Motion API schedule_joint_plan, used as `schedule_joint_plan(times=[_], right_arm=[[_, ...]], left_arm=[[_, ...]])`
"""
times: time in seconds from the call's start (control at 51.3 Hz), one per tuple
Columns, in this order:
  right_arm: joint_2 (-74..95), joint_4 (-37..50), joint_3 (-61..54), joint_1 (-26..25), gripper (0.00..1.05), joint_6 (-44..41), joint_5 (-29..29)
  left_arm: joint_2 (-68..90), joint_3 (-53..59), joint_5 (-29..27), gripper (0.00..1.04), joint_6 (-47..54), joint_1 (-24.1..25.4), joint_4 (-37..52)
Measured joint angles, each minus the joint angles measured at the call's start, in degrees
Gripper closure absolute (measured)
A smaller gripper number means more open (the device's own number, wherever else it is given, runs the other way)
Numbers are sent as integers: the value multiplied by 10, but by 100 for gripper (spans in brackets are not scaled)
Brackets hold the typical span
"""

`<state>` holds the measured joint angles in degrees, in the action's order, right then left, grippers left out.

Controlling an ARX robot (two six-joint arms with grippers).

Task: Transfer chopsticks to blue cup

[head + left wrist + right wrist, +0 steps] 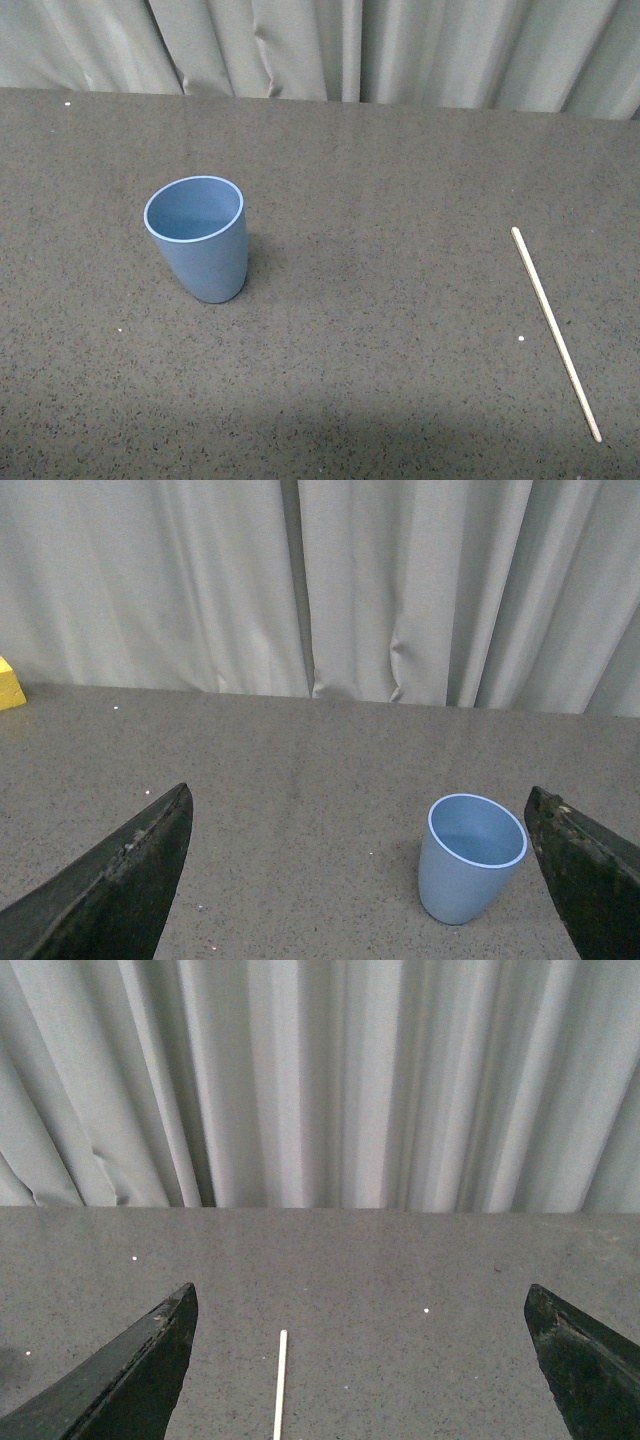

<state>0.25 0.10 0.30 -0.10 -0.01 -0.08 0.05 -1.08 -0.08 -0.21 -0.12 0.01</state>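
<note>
Pre-grasp: chopsticks [556, 333] flat on table [380, 200] at right, well apart from upright blue cup [198, 238]; left gripper [358, 790] and right gripper [360, 1290] spread, empty; next, right should drop and pinch.

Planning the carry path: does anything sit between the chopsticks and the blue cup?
Nothing visible does: only bare dark tabletop separates the chopsticks, lying flat at right, from the upright blue cup at left.
</note>
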Motion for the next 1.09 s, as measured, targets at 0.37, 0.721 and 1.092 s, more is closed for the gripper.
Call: schedule_joint_plan(times=[0.37,0.721,1.092], right_arm=[[0,0,0,0,9,0,0],[0,0,0,0,9,0,0],[124,-42,32,45,9,-128,153]], left_arm=[[0,0,0,7,0,0,0],[0,0,0,7,0,0,0],[0,0,0,7,0,0,0]])
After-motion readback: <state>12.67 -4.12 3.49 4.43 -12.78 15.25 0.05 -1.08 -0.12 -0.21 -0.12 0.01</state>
